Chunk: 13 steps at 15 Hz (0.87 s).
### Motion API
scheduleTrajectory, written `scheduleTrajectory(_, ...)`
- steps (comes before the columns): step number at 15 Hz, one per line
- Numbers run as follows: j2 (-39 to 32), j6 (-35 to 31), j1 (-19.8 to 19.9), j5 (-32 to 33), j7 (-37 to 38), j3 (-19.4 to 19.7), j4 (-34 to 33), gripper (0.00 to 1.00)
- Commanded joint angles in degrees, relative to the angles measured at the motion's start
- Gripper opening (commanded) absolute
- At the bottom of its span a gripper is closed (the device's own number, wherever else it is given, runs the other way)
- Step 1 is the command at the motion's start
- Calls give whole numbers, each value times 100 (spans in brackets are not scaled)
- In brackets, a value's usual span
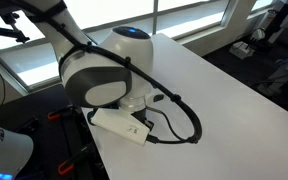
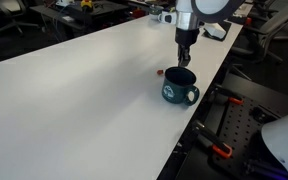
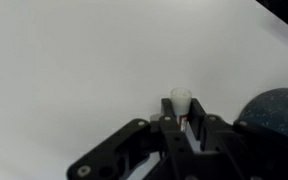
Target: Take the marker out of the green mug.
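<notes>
Extraction step looking nearly done: black pincer [image 3: 183,116] seemingly clamping a white marker with a bit of red, hanging clear of the squat dark-green mug [image 2: 179,90] sitting on the white table [image 2: 74,80], next move calling for lowering, then releasing.

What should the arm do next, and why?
Probably carry the marker sideways, away from the green mug, and lower it onto the table. In the wrist view the gripper appears shut on the marker with the mug off to one side, so the marker looks already out.
</notes>
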<state>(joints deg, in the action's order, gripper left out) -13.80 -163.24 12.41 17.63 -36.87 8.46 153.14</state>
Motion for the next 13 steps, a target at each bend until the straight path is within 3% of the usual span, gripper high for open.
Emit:
scheduleTrajectory(1, -549, -158, 274, -359, -374, -324, -270, 4)
scheduleTrajectory(2, -633, -132, 320, -397, -382, -367, -324, 4)
scheduleTrajectory(3, -716, -103, 377, -434, -426, -409, -388, 42)
scheduleTrajectory(4, -776, -80, 425, -451, -437, -440, -440, 44)
scheduleTrajectory(11, -963, 94, 739, -543, -630, -657, -637, 96)
scheduleTrajectory(13, -1091, 187, 885, -618, -847, -791, -726, 100)
